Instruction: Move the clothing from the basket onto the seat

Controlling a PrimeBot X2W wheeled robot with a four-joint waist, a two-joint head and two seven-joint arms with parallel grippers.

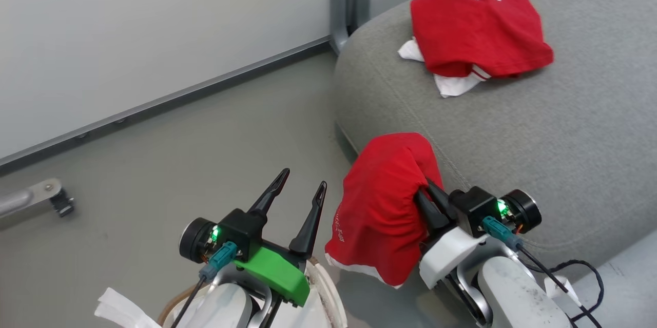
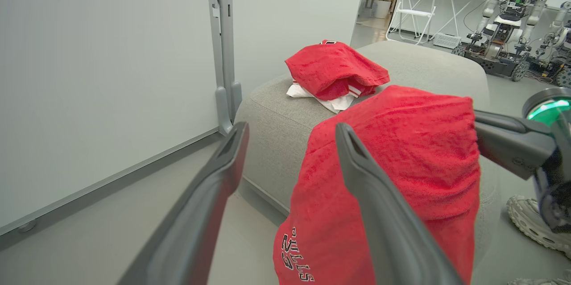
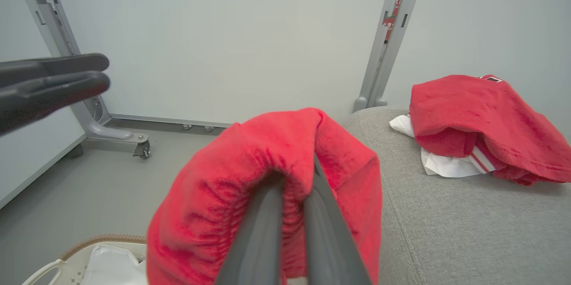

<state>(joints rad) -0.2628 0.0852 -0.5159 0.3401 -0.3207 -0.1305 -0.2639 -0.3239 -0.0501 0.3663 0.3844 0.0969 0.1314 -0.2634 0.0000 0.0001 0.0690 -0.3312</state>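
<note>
Already one jersey (image 1: 477,30) is lying on the seat (image 1: 564,128). We are pinching a second jersey (image 1: 382,205) tightly in our right hand (image 1: 425,190), our left hand (image 1: 304,179) gaping wide, empty.

The head camera is looking steeply down from high up, taking in the floor (image 1: 179,153) on the left and the seat (image 1: 554,128) on the right, with the heaped clothing (image 1: 477,30) at its far end. The left wrist camera is looking low and forward between the parted fingers of the left gripper (image 2: 291,128), toward the seat's near corner. The right wrist camera is facing the far wall (image 3: 223,30), sitting very close to the hanging clothing (image 3: 209,187) pinched in the right gripper (image 3: 296,178). All three views are sharing both red pieces and the seat.
</note>
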